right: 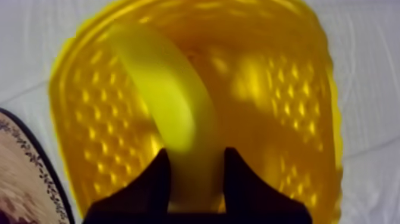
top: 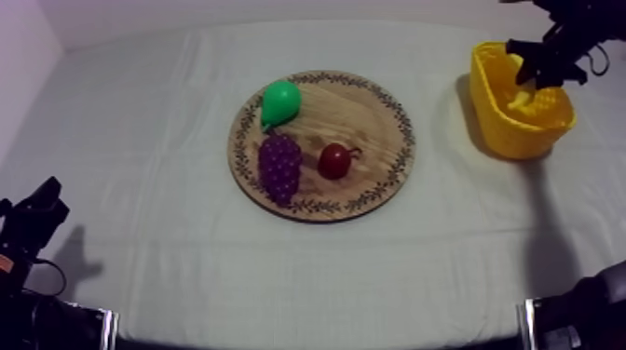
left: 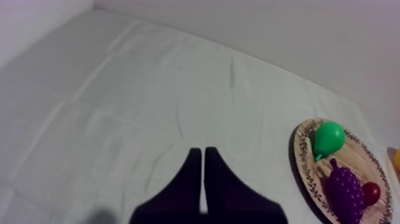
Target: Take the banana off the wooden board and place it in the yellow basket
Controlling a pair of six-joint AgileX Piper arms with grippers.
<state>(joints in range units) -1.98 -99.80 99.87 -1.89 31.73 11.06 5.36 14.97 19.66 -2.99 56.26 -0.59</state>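
Note:
The yellow banana hangs inside the yellow basket, and my right gripper is shut on its near end. From above, that right gripper sits over the basket at the table's far right, and a bit of the banana shows below it. The round wooden board lies mid-table. My left gripper is shut on nothing, its fingers together as a narrow wedge over bare cloth, low at the left.
On the board lie a green pear, a purple bunch of grapes and a small red fruit. The board's patterned rim lies just beside the basket. Bare cloth surrounds the board.

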